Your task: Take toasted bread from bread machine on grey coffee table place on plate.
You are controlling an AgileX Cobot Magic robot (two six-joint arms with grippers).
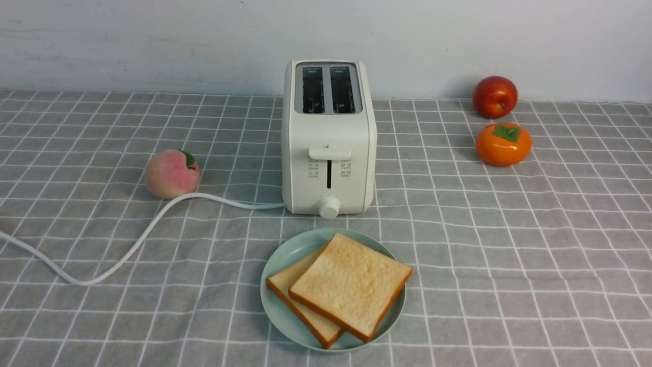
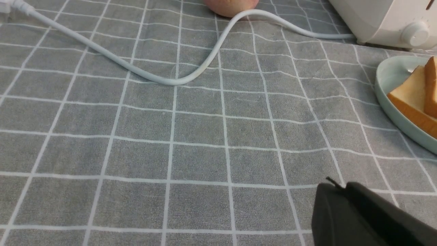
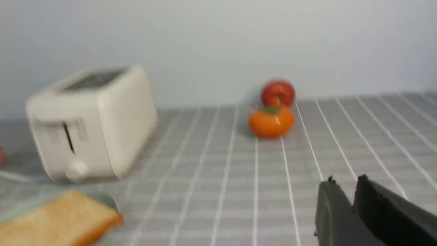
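Flanking the cream-white two-slot toaster (image 1: 329, 137) on the grey gridded bench (image 1: 509, 265): fuzzy pink peach (image 1: 171, 174) touching white cord (image 1: 127, 244), red apple (image 1: 494, 96), orange persimmon (image 1: 503, 144). Two toasted square slices (image 1: 341, 285) overlap on the round mint plate (image 1: 285, 255). Left gripper (image 2: 341, 191) clenched, empty; right gripper (image 3: 346, 186) slightly parted, empty.

The grey coffee table (image 1: 509, 265) wears matt woven cloth with a faint nap. The bread machine (image 1: 328, 137) looks like smooth satin plastic, its slot surround metallic. The plate (image 1: 285, 255) is smooth and faintly glossy. The toasted bread (image 1: 351, 283) looks dry, porous. The apple (image 1: 494, 96) and persimmon (image 1: 503, 144) shine; the peach (image 1: 171, 174) looks velvety.
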